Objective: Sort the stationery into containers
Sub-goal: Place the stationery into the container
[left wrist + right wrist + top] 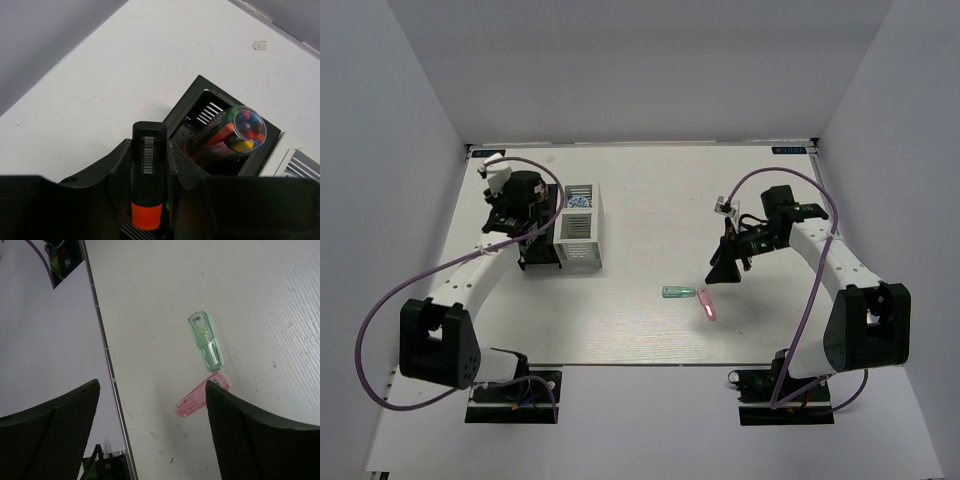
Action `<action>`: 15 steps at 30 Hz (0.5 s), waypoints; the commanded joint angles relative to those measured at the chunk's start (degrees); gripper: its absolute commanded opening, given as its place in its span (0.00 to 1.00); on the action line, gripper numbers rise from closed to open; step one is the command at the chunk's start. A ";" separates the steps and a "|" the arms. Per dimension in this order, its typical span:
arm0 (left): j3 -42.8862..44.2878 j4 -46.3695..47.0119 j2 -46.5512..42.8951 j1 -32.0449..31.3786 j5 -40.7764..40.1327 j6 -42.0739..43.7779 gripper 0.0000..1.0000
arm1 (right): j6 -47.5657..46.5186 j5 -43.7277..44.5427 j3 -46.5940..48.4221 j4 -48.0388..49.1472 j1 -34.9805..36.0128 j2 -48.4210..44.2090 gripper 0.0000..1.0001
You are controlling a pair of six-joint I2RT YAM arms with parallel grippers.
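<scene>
My left gripper (147, 172) is shut on a black marker with an orange cap (148, 170) and holds it over the black organiser box (200, 92), cap toward the wrist. In the top view the left gripper (525, 215) hangs over the black box (540, 255), which stands next to the white box (578, 228). A clear tube of coloured pieces (240, 131) leans in the black box. My right gripper (150, 405) is open above the table, with the pink capsule (192, 402) and the green capsule (205, 340) lying below it. Both capsules show in the top view, green (676, 292) and pink (707, 303), below the right gripper (725, 268).
A blue-white roll (580, 201) lies in the white box's far compartment. White walls enclose the table on the left, back and right. The table's near edge (107, 375) runs close to the right gripper.
</scene>
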 commanded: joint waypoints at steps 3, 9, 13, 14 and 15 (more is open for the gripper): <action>2.35 5.20 2.72 0.17 0.83 -0.57 0.00 | 0.56 0.63 -1.47 3.53 0.19 -1.84 0.90; -0.71 5.91 2.03 -2.02 1.44 0.04 0.37 | 2.58 4.13 -2.26 6.08 -0.16 -2.63 0.90; -3.44 7.14 -1.31 -3.00 2.94 1.01 0.71 | 3.64 5.29 -1.57 6.79 0.02 -2.81 0.90; -3.54 7.05 -2.19 -3.17 3.37 1.27 0.76 | 3.73 5.11 -1.39 6.53 0.02 -2.64 0.90; -3.28 6.70 -2.72 -3.35 3.46 2.05 0.80 | 3.55 5.63 -0.78 6.00 0.10 -2.29 0.90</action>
